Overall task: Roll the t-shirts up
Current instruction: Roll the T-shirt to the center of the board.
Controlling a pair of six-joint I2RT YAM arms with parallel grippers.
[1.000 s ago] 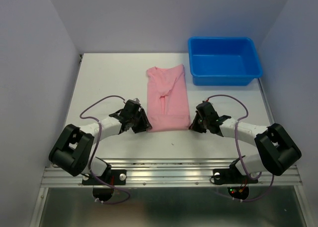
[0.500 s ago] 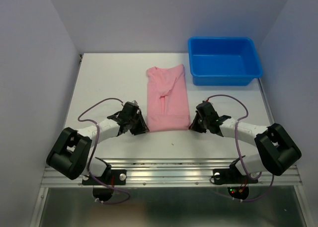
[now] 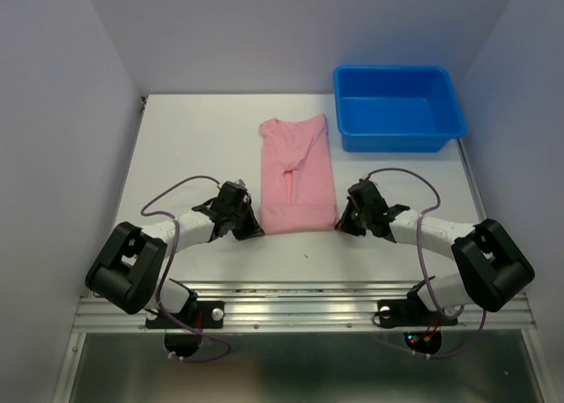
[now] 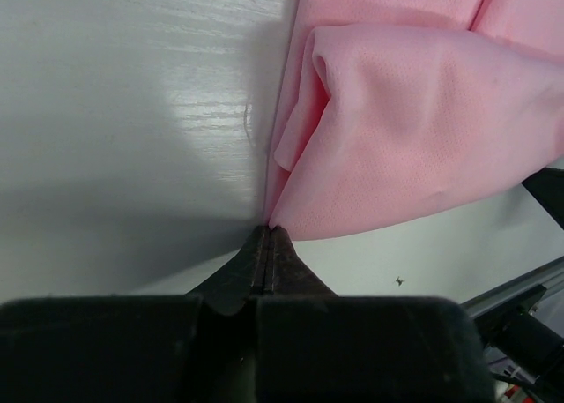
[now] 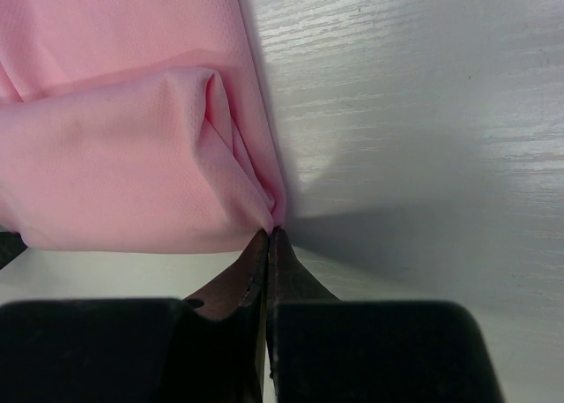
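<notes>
A light pink t-shirt (image 3: 297,172), folded into a long narrow strip, lies mid-table running away from the arms. My left gripper (image 3: 258,230) sits low at its near left corner. In the left wrist view the jaws (image 4: 268,230) are pressed together, with the t-shirt (image 4: 397,130) corner drawn into their tips. My right gripper (image 3: 338,224) is at the near right corner. In the right wrist view it (image 5: 270,234) is shut too, and the bunched t-shirt (image 5: 123,156) fabric is pinched at its tips.
A blue plastic bin (image 3: 398,137) stands at the back right, close to the t-shirt's far end. White walls close in the table (image 3: 194,147) on the left, right and back. A metal rail (image 3: 300,299) runs along the near edge.
My left gripper's jaws have closed on the near left corner of the t-shirt, and its arm has shifted slightly. The right gripper and the t-shirt have stayed put.
</notes>
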